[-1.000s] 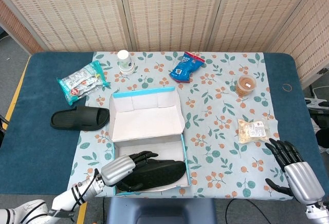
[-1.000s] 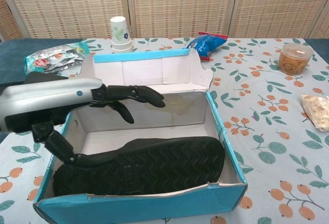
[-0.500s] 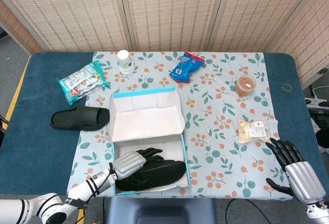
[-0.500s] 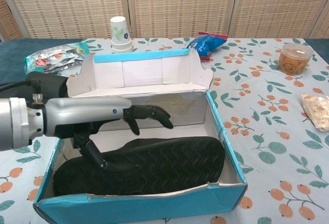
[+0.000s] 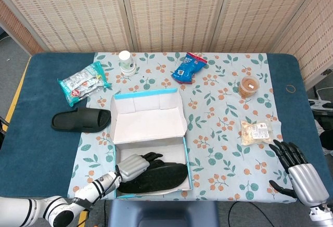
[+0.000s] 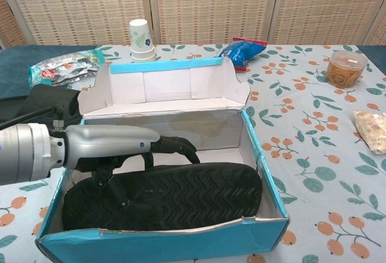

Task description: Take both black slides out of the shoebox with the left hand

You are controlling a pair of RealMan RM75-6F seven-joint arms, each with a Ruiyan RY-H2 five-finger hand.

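Note:
The blue shoebox [image 5: 188, 160] [image 6: 181, 243] stands open near the table's front edge, its lid folded back. One black slide [image 5: 161, 177] [image 6: 181, 198] lies inside on its side, sole toward the chest camera. My left hand [image 5: 134, 165] [image 6: 111, 144] reaches into the box from the left. Its fingers [image 6: 183, 146] curl down over the slide's far edge, and the thumb presses on the sole side. The other black slide [image 5: 80, 119] lies on the blue cloth left of the box. My right hand [image 5: 294, 165] hovers open at the near right corner, seen only in the head view.
A paper cup [image 5: 125, 59] [image 6: 139, 35], a blue snack bag [image 5: 188, 66] [image 6: 240, 49] and a green packet [image 5: 82, 83] lie behind the box. A lidded tub [image 5: 249, 86] [image 6: 346, 67] and a snack pack [image 5: 256, 131] sit to the right.
My left hand dropped from above the slide down into the box, and its fingers tilted down past the slide's far edge. The right hand stayed still.

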